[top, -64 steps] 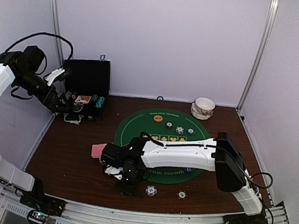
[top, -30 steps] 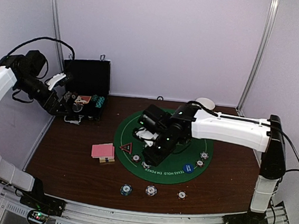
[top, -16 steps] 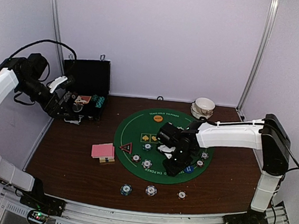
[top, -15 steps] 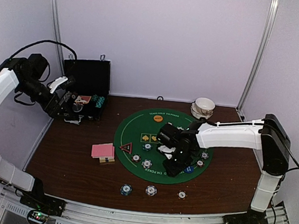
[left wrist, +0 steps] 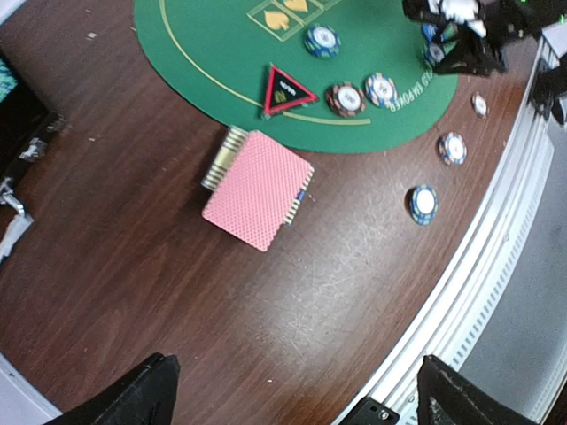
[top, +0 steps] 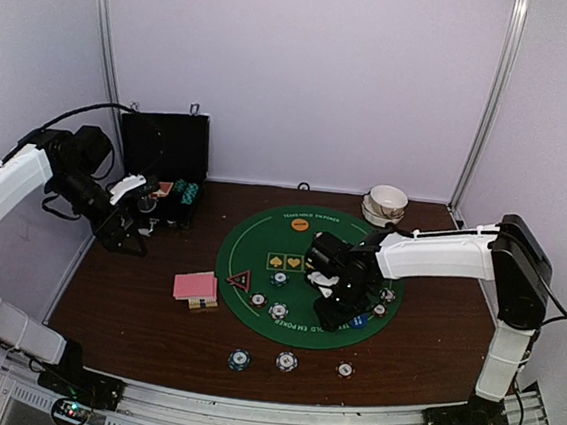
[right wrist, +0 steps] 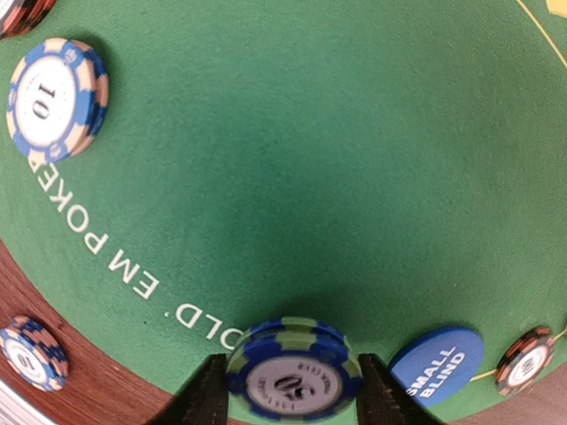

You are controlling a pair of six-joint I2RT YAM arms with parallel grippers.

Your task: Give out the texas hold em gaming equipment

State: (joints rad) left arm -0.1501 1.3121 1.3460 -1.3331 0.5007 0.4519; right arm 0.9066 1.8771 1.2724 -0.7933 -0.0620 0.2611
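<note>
- One blue-green chip [right wrist: 294, 372] sits in my right gripper [right wrist: 292, 382]. The jaws are about halfway closed and press its striped edge from both sides.
- The chip is round, so I have no long axis to line up. Its face is flat toward the felt, and only the spot beneath it matters.
- It hangs over the near-right part of the green mat [right wrist: 292, 177], by the printed lettering. There's a shadow under it, so I judge it's just off the felt and not resting.
- The blue disc button [right wrist: 436, 365] lies just right of the claw, close but apart. I'd drop straight down and keep clear of that side.
- A blue "10" chip [right wrist: 55, 97] lies well to the left on the mat, out of the way.
- The right arm is on the spot, so this placement is its job.
- The left gripper [left wrist: 301, 398] is spread wide with nothing in it, up over the far-left table near the black case [top: 169, 146].
- Below it, the pink-backed cards [left wrist: 258, 189] lie on the wood just left of the mat. The triangle marker [left wrist: 285, 88] sits beside them at the felt's edge.
</note>
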